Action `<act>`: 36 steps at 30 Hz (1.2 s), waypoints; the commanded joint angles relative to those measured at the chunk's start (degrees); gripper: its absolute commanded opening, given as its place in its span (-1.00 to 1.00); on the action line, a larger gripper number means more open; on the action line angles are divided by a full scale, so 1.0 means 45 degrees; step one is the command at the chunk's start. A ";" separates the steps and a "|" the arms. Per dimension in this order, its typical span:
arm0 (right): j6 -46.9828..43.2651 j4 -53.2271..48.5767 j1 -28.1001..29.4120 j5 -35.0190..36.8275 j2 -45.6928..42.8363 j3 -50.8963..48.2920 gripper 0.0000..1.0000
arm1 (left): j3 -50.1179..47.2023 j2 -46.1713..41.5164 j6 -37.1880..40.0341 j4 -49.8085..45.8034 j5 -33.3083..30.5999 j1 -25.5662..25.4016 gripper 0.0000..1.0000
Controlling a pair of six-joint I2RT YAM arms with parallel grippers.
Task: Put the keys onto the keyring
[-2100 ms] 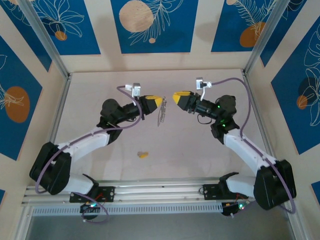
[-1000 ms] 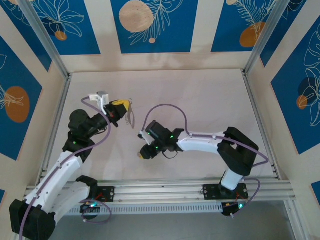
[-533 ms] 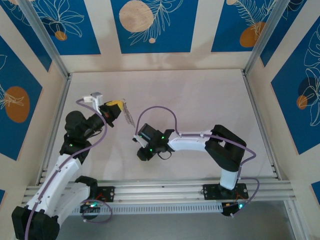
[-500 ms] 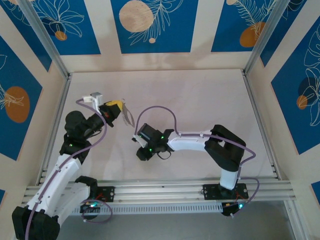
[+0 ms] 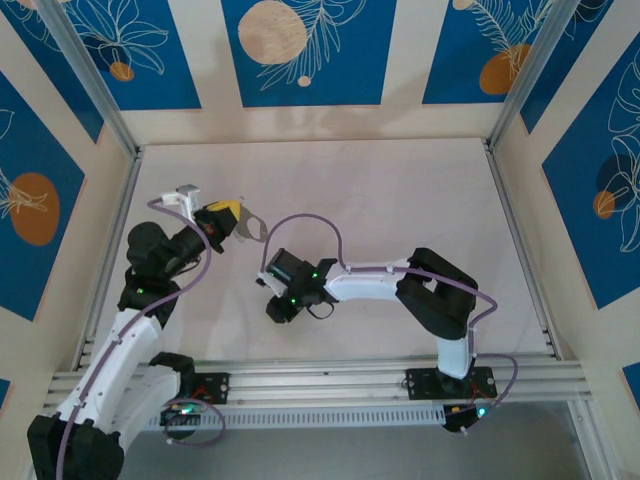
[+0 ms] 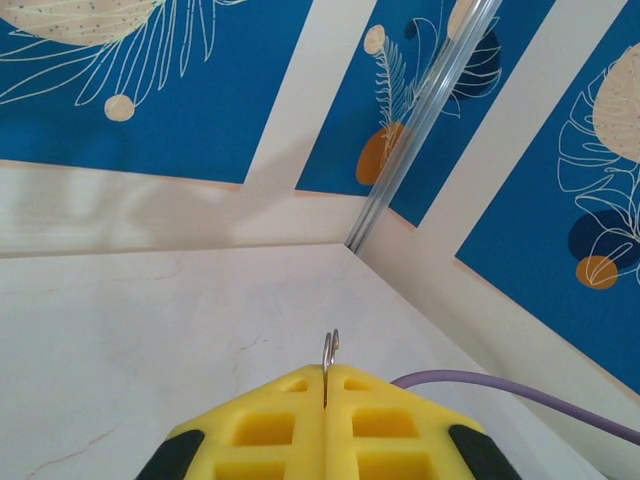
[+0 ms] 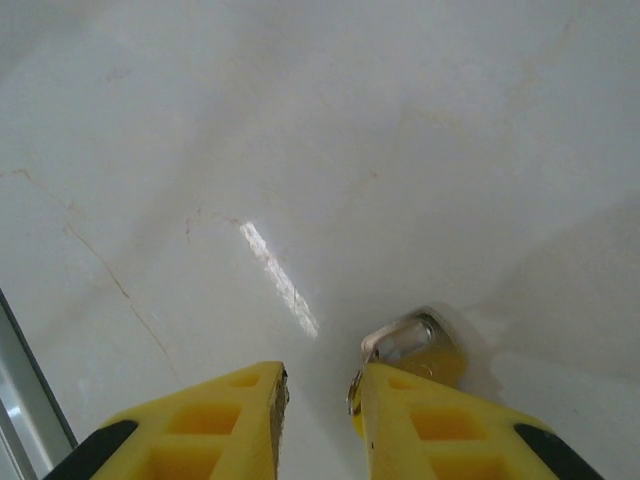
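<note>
**Key beside the right pincer's gap, not inside it**

Holding the keyring (image 5: 249, 224) up in the left pincer (image 5: 228, 215), over the left-far part of the counter (image 5: 400, 190). Pressed flat together there, pinching the ring. In left wrist view just a thin metal edge of it sticking out past the yellow tips.

Pointing down w/ the right pincer (image 7: 318, 385), low over the counter, near-centre. Spread a little, narrow gap, nothing inside it.

Lying flat on the counter, the key (image 7: 412, 345): just ahead of the tip of one finger (image 7: 440, 430), the one on right side of right wrist view, prob. touching it. So off to the side of the gap, not between the tips. Hard to tell the key's long axis, since partly covered by that finger. Seems slanted toward near-right of that view.

Much nearer w/ the right arm, and the left one busy w/ the ring anyway. Likely needed next: a small sideways shift toward the key, perhaps some wrist turn to cross its axis, then closing.

Counter pale, smooth, marble-like w/ faint veins and a glare streak (image 7: 280, 278). Prob. slippery for so thin a key, so could skid away.

Around: walls (image 5: 300, 50) w/ blue leaf-print panels, metal posts (image 5: 520, 70) at the far corners.
</note>
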 commanded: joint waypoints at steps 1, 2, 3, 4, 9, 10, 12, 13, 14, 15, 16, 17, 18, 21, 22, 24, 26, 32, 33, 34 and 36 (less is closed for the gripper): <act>-0.0219 -0.0171 0.0085 -0.0198 0.0240 0.0403 -0.46 | -0.0082 -0.0173 -0.0192 0.0752 0.0443 0.0245 -1.00; -0.0225 -0.0190 0.0077 -0.0190 0.0267 0.0416 -0.48 | -0.0082 -0.0175 -0.0245 0.0790 0.0469 0.0260 -1.00; -0.0236 -0.0191 0.0083 -0.0157 0.0298 0.0436 -0.50 | -0.0104 -0.0185 -0.0266 0.0800 0.0495 0.0278 -1.00; -0.0251 -0.0208 0.0085 -0.0132 0.0320 0.0447 -0.51 | -0.0105 -0.0179 -0.0287 0.0819 0.0525 0.0305 -1.00; -0.0224 -0.0191 0.0084 0.0031 0.0398 0.0356 -0.56 | -0.0111 -0.0236 -0.0364 0.0914 0.0602 0.0381 -1.00; -0.0192 -0.0171 0.0085 0.0072 0.0392 0.0311 -0.56 | -0.0112 -0.0246 -0.0385 0.0935 0.0618 0.0403 -1.00; -0.0188 -0.0132 0.0063 0.0106 0.0408 0.0257 -0.62 | -0.0127 -0.0244 -0.0422 0.0975 0.0637 0.0411 -1.00; -0.0153 -0.0102 0.0065 0.0123 0.0406 0.0220 -0.66 | -0.0132 -0.0246 -0.0442 0.1010 0.0672 0.0423 -1.00; -0.0142 -0.0079 0.0053 0.0141 0.0380 0.0210 -0.72 | -0.0120 -0.0229 -0.0454 0.1032 0.0680 0.0421 -1.00; -0.0147 -0.0058 0.0056 0.0142 0.0371 0.0188 -0.79 | -0.0142 -0.0235 -0.0481 0.1035 0.0708 0.0423 -1.00; -0.0143 -0.0056 0.0031 0.0180 0.0348 0.0169 -0.84 | -0.0134 -0.0230 -0.0497 0.1045 0.0713 0.0429 -1.00; -0.0130 -0.0079 0.0009 0.0191 0.0307 0.0141 -0.92 | -0.0150 -0.0241 -0.0517 0.1064 0.0730 0.0429 -1.00; -0.0132 -0.0071 -0.0008 0.0228 0.0229 0.0099 -1.00 | -0.0153 -0.0246 -0.0540 0.1091 0.0760 0.0428 -1.00; -0.0150 -0.0036 -0.0152 0.0421 -0.0254 -0.0185 -1.00 | -0.0152 -0.0233 -0.0606 0.1169 0.0841 0.0455 -1.00; -0.0152 0.0028 -0.0286 0.0434 -0.0548 -0.0377 -1.00 | -0.0130 -0.0216 -0.0638 0.1171 0.0867 0.0453 -1.00; -0.0111 0.0198 -0.0599 0.0367 -0.1197 -0.0816 -1.00 | -0.0073 -0.0224 -0.0638 0.1164 0.0982 0.0461 -1.00; -0.0042 0.0346 -0.0968 0.0186 -0.1863 -0.1211 -1.00 | -0.0005 -0.0227 -0.0628 0.1174 0.1104 0.0445 -1.00; 0.0082 0.0647 -0.2323 -0.0638 -0.4407 -0.2167 -1.00 | 0.0304 0.0012 -0.0802 0.1357 0.1785 0.0448 -1.00; 0.0095 0.0693 -0.2611 -0.0841 -0.4876 -0.2264 -1.00 | 0.0397 0.0125 -0.0868 0.1462 0.1985 0.0449 -1.00; 0.0135 0.0755 -0.2928 -0.0990 -0.5345 -0.2328 -1.00 | 0.0467 0.0223 -0.0920 0.1572 0.2203 0.0445 -1.00; 0.0284 0.0885 -0.3558 -0.1427 -0.6198 -0.2389 -1.00 | 0.0579 0.0390 -0.1097 0.1940 0.2633 0.0426 -1.00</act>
